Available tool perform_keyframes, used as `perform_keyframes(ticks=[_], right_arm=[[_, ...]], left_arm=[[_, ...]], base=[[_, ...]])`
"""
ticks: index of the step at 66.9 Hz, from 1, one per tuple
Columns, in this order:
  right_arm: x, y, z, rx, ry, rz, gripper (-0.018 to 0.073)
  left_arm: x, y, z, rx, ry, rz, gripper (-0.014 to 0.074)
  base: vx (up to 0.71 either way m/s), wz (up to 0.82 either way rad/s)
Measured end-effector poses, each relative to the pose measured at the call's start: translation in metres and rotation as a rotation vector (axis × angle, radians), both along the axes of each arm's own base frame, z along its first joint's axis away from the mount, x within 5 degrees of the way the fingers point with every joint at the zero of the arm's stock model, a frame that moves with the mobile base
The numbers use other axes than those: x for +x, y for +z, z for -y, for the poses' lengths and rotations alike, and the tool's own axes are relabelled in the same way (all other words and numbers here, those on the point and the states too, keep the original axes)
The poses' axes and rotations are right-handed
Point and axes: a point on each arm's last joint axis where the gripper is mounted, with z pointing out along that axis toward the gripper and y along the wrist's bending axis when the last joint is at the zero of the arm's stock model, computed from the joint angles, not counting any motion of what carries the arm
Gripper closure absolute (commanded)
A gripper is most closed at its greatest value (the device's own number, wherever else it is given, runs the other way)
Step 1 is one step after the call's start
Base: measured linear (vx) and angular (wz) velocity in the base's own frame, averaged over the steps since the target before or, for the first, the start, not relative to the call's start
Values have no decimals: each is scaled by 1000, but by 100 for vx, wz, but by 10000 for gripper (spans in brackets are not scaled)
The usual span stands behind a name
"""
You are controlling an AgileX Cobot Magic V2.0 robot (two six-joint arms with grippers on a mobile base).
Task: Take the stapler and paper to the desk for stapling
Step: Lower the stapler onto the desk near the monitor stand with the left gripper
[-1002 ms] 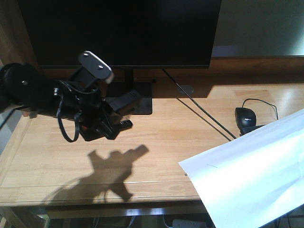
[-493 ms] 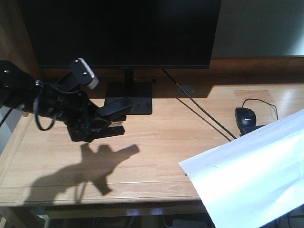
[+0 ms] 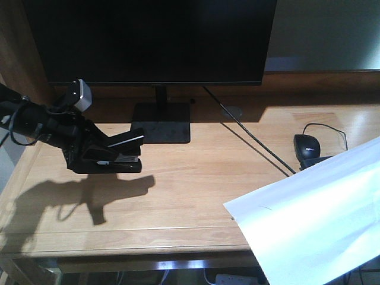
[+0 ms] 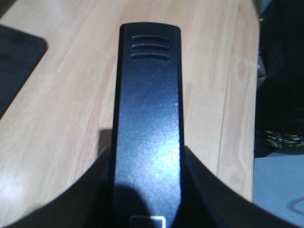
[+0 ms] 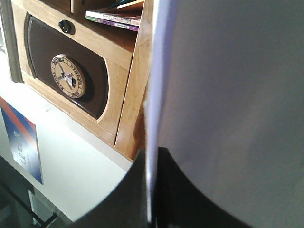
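My left gripper point(image 3: 102, 157) is shut on the black stapler point(image 3: 126, 142) and holds it low over the left part of the light-wood desk point(image 3: 196, 172), still clear of the surface. In the left wrist view the stapler's top point(image 4: 149, 118) runs straight out from between the gripper point(image 4: 148, 202) fingers. The white paper point(image 3: 314, 219) hangs over the desk's front right corner. In the right wrist view my right gripper point(image 5: 151, 190) is shut on the edge of the paper point(image 5: 228, 95). The right gripper itself is hidden in the front view.
A black monitor point(image 3: 154, 41) on a flat stand point(image 3: 161, 122) fills the back of the desk. A black mouse point(image 3: 307, 146) with its cable lies at the right, partly behind the paper. A wooden shelf unit point(image 5: 95, 61) with books shows in the right wrist view.
My left arm has swung left and down with the stapler, bringing it lower but still in mid-air above the desk. The paper has not moved.
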Motion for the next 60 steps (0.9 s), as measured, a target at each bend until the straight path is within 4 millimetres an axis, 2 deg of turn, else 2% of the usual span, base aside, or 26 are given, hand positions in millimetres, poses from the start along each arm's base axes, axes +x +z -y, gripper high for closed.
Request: perform_keyframes(ticks=[10,21,43,60], right_arm=[[0,0,0,0,0,0,564],[0,0,0,0,0,0,564],[0,0,0,0,0,0,564],[0,0,0,0,0,0,564]], left_arm=[[15,-28,0,-11,-16,-35,603],[21,-53,-1,-6,-30,-60,600],[23,-68,-1,14,-118,35,572],[28,-85,-3,48,-86,46,522]], base=[[0,0],[0,0],[0,0],[0,0]])
